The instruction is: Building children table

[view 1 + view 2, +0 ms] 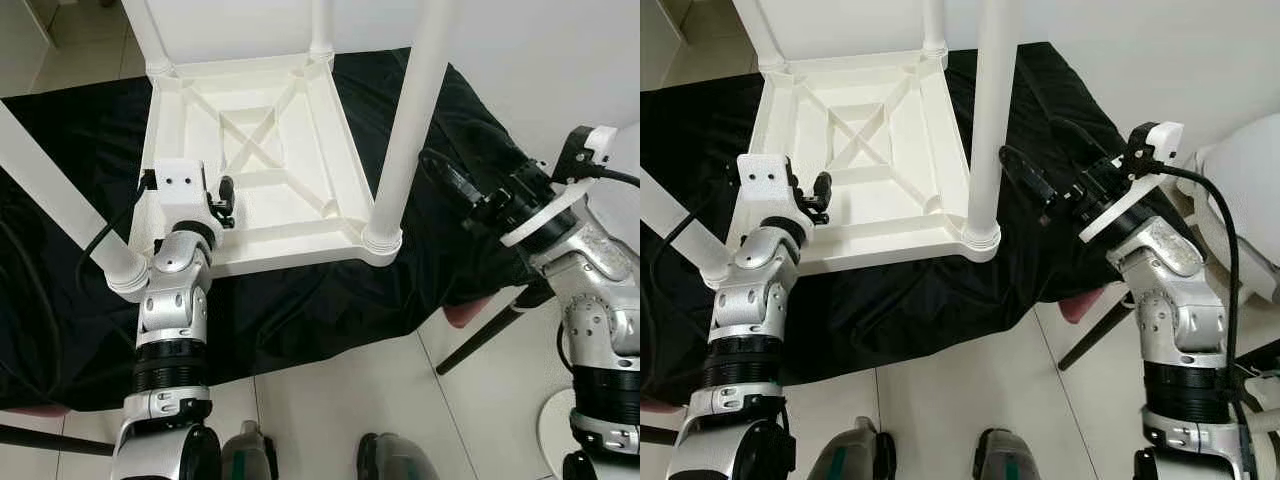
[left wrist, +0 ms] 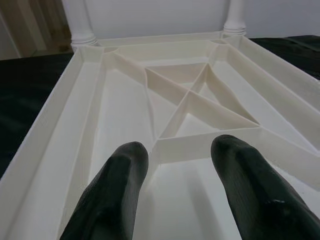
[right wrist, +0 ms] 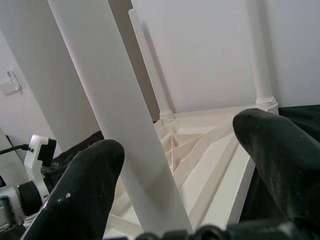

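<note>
Lay upturned on the black cloth (image 1: pixel 300 320), the children's table (image 1: pixel 250 160), both grippers' fingers spread and gripping nothing, risking a loosely seated near leg (image 1: pixel 410 120) toppling if nudged.

A black cloth (image 1: pixel 330 300) covers the low surface. The white table top (image 1: pixel 250 150) lies upside down on it, toward 11 o'clock, its legs (image 1: pixel 405 140) pointing up.

Two silver jointed arms, black ribbed bands at the forearms. White camera housing with screw holes on the left wrist (image 1: pixel 180 185). Black cable loops off the right wrist (image 1: pixel 1140 175); fingers (image 2: pixel 112 195) long, black, rounded.
</note>
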`<state>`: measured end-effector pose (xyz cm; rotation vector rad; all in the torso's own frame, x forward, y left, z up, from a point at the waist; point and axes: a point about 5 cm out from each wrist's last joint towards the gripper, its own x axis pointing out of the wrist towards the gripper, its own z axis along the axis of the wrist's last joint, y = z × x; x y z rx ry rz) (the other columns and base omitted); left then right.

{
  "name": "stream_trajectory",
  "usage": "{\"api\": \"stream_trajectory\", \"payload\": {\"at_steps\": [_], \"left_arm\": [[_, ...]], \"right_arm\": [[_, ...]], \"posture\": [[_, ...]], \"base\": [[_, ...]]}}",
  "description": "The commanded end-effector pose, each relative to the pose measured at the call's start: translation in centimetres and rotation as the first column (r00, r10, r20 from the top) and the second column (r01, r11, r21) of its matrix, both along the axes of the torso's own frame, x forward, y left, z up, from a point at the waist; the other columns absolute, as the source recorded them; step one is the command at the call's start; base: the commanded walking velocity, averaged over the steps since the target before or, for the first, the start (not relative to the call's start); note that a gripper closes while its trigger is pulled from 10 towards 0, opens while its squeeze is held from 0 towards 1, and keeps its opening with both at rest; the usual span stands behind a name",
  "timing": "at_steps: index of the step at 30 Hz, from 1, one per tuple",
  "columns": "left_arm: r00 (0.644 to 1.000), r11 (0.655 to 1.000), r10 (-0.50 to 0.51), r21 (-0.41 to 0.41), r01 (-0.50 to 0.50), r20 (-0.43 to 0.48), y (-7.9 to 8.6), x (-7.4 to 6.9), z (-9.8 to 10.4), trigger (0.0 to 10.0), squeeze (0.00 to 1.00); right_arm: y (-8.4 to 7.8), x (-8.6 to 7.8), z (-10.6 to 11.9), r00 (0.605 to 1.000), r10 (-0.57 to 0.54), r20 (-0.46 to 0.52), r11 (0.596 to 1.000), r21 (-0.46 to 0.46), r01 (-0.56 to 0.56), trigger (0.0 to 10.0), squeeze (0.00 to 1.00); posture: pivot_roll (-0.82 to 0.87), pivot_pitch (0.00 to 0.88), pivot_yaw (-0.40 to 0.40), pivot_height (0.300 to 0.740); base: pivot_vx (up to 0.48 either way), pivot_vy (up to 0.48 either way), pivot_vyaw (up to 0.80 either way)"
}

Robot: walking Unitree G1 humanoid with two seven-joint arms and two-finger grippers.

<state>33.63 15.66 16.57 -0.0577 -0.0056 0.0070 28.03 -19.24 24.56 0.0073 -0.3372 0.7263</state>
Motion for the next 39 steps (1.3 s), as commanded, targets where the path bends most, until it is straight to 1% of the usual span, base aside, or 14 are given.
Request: {"api": "stream_trajectory", "payload": {"at_steps": [1,2,5,11,14,18,21,22,25,32,38,39], "left_arm": [[0.997,0.997,0.072,0.001,-0.072,-0.02,0.2,0.1,-0.6,10.0,0.0],[0.997,0.997,0.072,0.001,-0.072,-0.02,0.2,0.1,-0.6,10.0,0.0],[0.998,0.998,0.061,0.008,-0.061,-0.017,-0.1,0.3,-0.5,10.0,0.0],[0.999,0.999,0.051,0.012,-0.051,-0.008,-0.4,0.4,-0.3,10.0,0.0],[0.999,0.999,0.051,0.012,-0.051,-0.007,-0.5,0.4,-0.4,10.0,0.0],[0.999,0.999,0.05,0.014,-0.05,-0.005,-0.6,0.3,-0.4,10.0,0.0],[0.998,0.998,0.056,0.013,-0.056,-0.003,-0.6,0.2,-0.5,10.0,0.0],[0.998,0.998,0.056,0.013,-0.056,-0.003,-0.6,0.2,-0.5,10.0,0.0],[0.999,0.998,0.054,0.014,-0.054,-0.002,-0.7,0.3,-0.5,10.0,0.0],[0.999,0.999,0.049,0.02,-0.049,0.004,-0.9,0.5,-0.4,10.0,0.0],[0.999,0.999,0.05,0.019,-0.05,0.005,-0.9,0.5,-0.3,10.0,0.0],[0.999,0.998,0.053,0.018,-0.054,0.007,-0.8,0.5,-0.3,10.0,0.0]], "right_arm": [[0.6,-0.3,0.0,0.998,0.056,-0.008,0.998,-0.037,-0.056,10.0,0.0],[0.6,-0.3,0.0,0.998,0.056,-0.008,0.998,-0.037,-0.056,10.0,0.0],[1.3,-0.1,-0.5,0.995,0.098,-0.025,0.992,-0.077,-0.099,10.0,0.0],[2.3,0.5,-0.5,0.991,0.132,-0.022,0.986,-0.102,-0.134,10.0,0.0],[2.5,0.7,-0.5,0.99,0.14,-0.026,0.985,-0.101,-0.142,10.0,0.0],[2.4,1.0,-0.3,0.992,0.124,-0.012,0.987,-0.102,-0.125,10.0,0.0],[2.1,2.1,0.6,0.998,0.041,0.045,0.999,-0.034,-0.039,10.0,0.0],[2.1,2.1,0.6,0.998,0.041,0.045,0.999,-0.034,-0.039,10.0,0.0],[2.5,2.9,0.7,0.998,-0.012,0.065,1.0,0.018,0.011,10.0,0.0],[3.7,3.6,0.8,0.997,-0.013,0.074,0.999,0.039,0.01,10.0,0.0],[4.1,3.9,1.0,0.997,-0.008,0.075,0.999,0.05,0.004,10.0,0.0],[4.6,4.2,1.3,0.996,-0.004,0.085,0.998,0.056,0.0,10.0,0.0]], "posture": [[-0.07,0.009,0.044,0.74],[-0.07,0.009,0.044,0.74],[-0.07,0.004,0.044,0.74],[-0.07,0.0,0.033,0.74],[-0.06,0.0,0.032,0.74],[-0.06,0.0,0.024,0.74],[-0.06,0.0,0.016,0.74],[-0.06,0.0,0.016,0.74],[-0.06,0.0,0.016,0.74],[-0.06,0.0,0.014,0.74],[-0.07,0.002,0.014,0.74],[-0.06,0.006,0.009,0.74]], "base": [[0.0,0.0,0.0],[0.0,0.0,0.0],[0.0,0.0,0.0],[0.0,0.0,0.0],[0.0,0.0,0.0],[0.0,0.0,0.0],[0.0,0.0,0.0],[0.0,0.0,0.0],[0.0,0.0,0.0],[0.0,0.0,0.0],[0.0,0.0,0.0],[0.0,0.0,0.0]]}}
